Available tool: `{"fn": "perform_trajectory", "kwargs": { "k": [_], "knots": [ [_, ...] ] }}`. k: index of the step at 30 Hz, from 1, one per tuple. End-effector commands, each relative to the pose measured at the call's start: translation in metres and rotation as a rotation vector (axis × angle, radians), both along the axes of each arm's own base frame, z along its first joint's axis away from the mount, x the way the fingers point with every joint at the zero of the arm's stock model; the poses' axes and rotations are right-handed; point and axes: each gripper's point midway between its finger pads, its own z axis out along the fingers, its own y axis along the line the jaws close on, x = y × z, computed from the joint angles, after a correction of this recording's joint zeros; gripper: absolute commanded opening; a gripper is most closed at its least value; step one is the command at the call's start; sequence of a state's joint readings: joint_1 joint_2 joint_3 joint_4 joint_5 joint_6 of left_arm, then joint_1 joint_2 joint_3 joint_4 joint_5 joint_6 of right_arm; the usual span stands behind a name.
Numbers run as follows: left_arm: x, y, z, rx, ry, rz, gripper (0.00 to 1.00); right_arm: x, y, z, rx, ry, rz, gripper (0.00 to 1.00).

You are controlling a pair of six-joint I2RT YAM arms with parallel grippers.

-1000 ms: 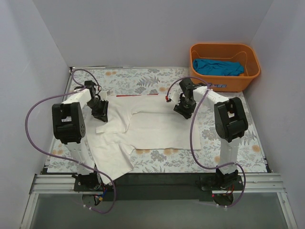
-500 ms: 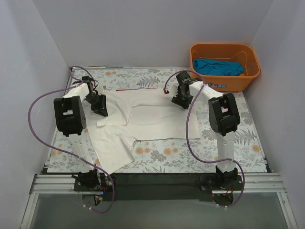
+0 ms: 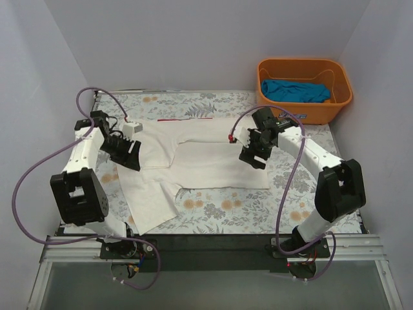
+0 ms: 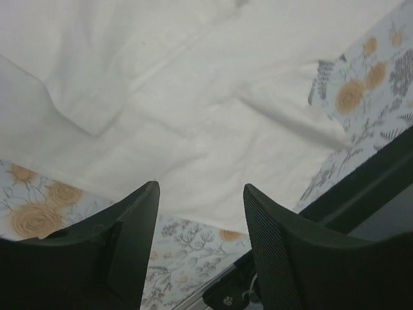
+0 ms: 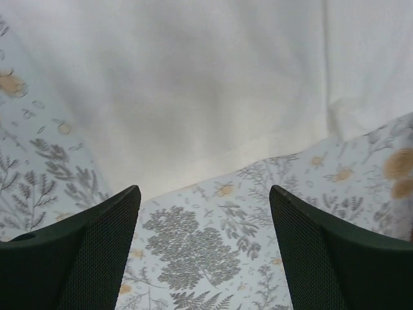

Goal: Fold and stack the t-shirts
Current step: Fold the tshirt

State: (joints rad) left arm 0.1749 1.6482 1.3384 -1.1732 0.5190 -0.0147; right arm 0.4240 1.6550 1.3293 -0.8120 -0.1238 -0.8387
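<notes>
A large white t-shirt (image 3: 206,158) lies partly folded on the floral table, with its red trim (image 3: 186,119) at the far edge. One flap reaches toward the near left corner. My left gripper (image 3: 128,156) hovers over the shirt's left edge, open and empty. In the left wrist view the left gripper (image 4: 200,194) has the white t-shirt (image 4: 193,97) just beyond its fingertips. My right gripper (image 3: 253,157) sits at the shirt's right edge, open wide. In the right wrist view the right gripper (image 5: 205,194) has only tablecloth between its fingers, and the white t-shirt (image 5: 193,77) lies ahead. A teal-blue t-shirt (image 3: 293,90) lies in the basket.
An orange plastic basket (image 3: 335,103) stands at the far right corner. The floral tablecloth (image 3: 310,194) shows bare to the right of and in front of the shirt. The table's dark front rail (image 4: 361,194) appears in the left wrist view.
Both grippers have opened and let go of the white shirt. Both arms rose above the shirt.
</notes>
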Motion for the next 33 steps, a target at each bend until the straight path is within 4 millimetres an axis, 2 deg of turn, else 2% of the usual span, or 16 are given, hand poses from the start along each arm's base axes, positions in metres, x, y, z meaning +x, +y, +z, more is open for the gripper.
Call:
{"fn": "perform_trajectory", "kwargs": {
  "k": [1, 2, 5, 7, 11, 21, 31, 33],
  "knots": [
    [-0.059, -0.004, 0.0, 0.007, 0.032, -0.188, 0.54, -0.054, -0.011, -0.033, -0.048, 0.161, 0.038, 0.86],
    [-0.073, -0.001, -0.009, 0.024, 0.063, -0.203, 0.54, -0.061, -0.014, -0.036, -0.057, 0.173, 0.032, 0.81],
    [-0.079, 0.003, -0.009, 0.071, 0.012, -0.227, 0.54, -0.074, -0.026, -0.053, -0.102, 0.203, 0.013, 0.72],
    [-0.084, 0.003, -0.013, 0.078, 0.015, -0.232, 0.54, -0.08, -0.035, -0.068, -0.135, 0.195, 0.017, 0.69],
    [-0.089, 0.007, -0.02, 0.108, 0.027, -0.228, 0.53, -0.079, -0.045, -0.075, -0.174, 0.161, 0.019, 0.65],
    [-0.116, 0.021, -0.042, 0.209, 0.026, -0.297, 0.51, -0.082, -0.046, -0.082, -0.177, 0.167, 0.026, 0.52],
    [-0.116, 0.019, -0.043, 0.206, 0.031, -0.311, 0.51, -0.087, -0.044, -0.08, -0.165, 0.166, 0.033, 0.48],
    [-0.116, 0.018, -0.044, 0.204, 0.033, -0.315, 0.5, -0.089, -0.042, -0.083, -0.164, 0.175, 0.038, 0.45]
  ]
}}
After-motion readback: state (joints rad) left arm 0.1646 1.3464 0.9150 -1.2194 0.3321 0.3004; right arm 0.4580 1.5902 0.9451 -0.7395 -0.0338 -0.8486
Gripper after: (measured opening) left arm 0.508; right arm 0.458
